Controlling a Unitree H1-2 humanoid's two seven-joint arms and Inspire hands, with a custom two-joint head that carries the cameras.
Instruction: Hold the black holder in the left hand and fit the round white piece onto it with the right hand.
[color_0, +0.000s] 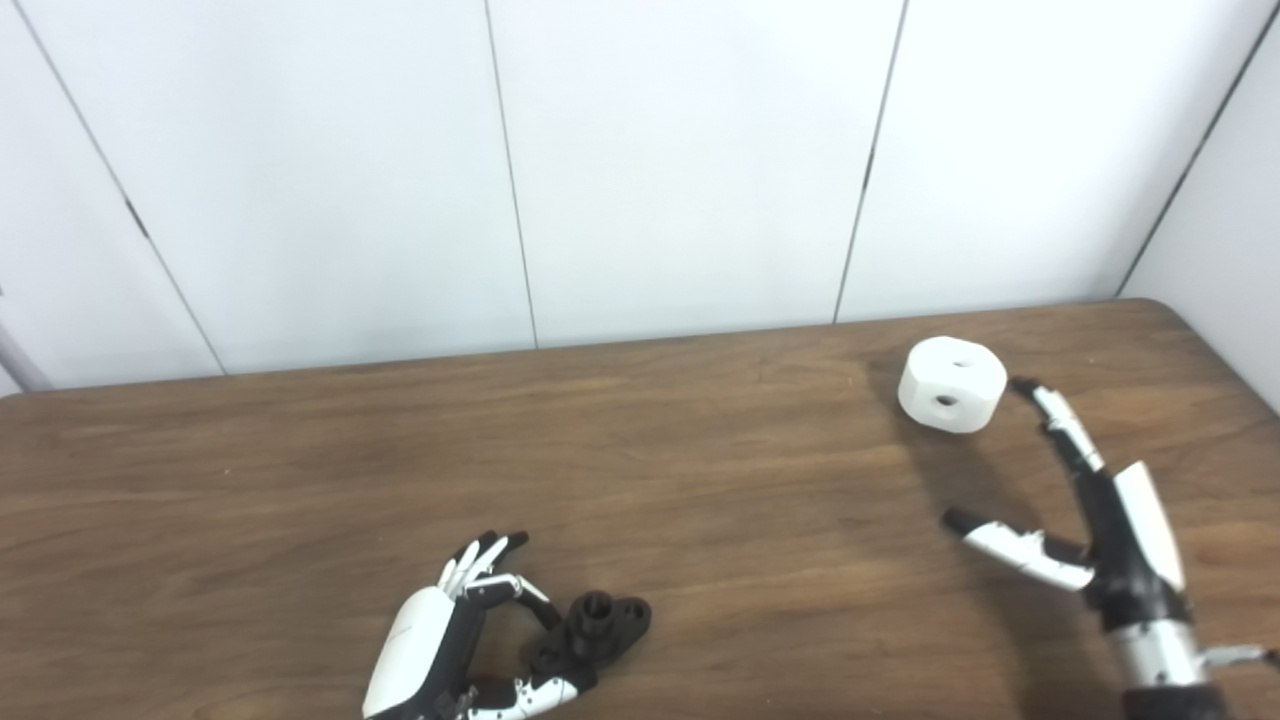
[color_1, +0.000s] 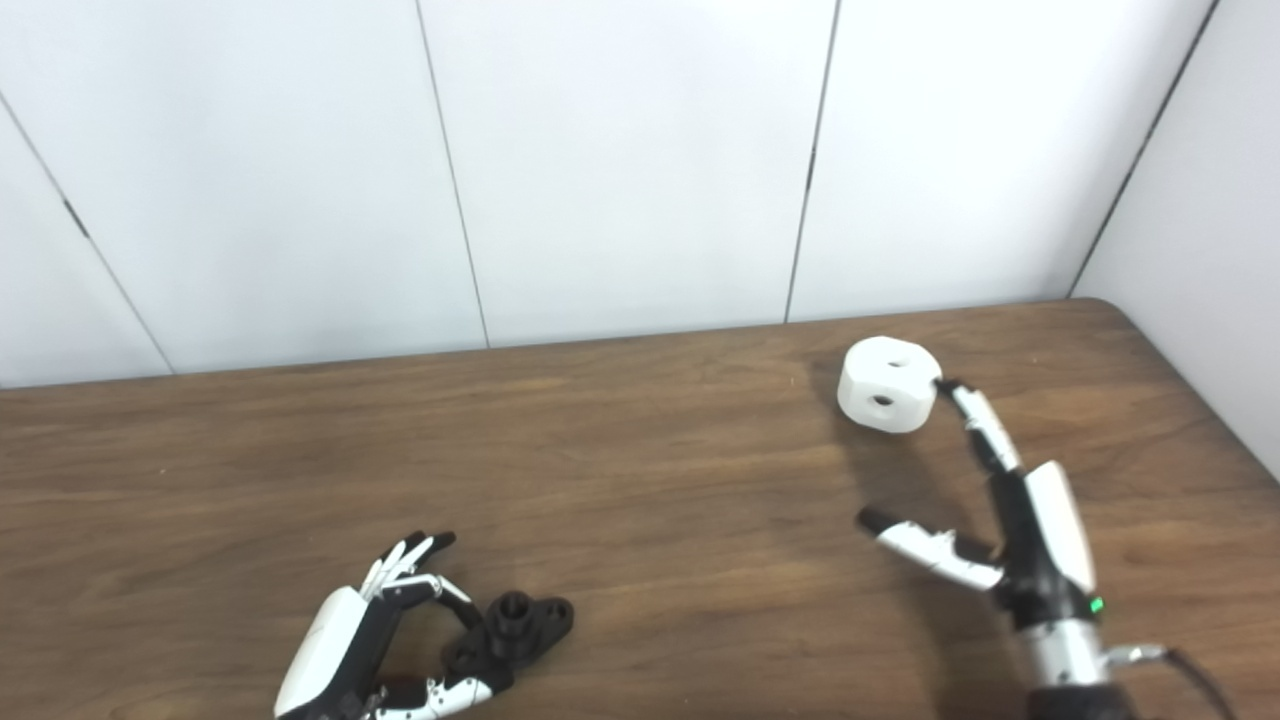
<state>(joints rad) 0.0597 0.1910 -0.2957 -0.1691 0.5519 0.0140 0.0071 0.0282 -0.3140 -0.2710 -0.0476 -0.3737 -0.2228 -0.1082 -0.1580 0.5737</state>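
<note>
The black holder lies on the wooden table near the front edge, left of centre, its round socket facing up. My left hand sits just left of it, with one curled finger and the thumb pinching the holder's near-left end while the other fingers stick out. The round white piece, with two dark holes showing, rests at the far right of the table. My right hand is open just below and right of it; its long fingertips almost touch the piece's right side and the thumb is spread to the left.
White wall panels stand behind the table's far edge. The table's right corner lies close beyond the white piece. Bare wood stretches between the two hands.
</note>
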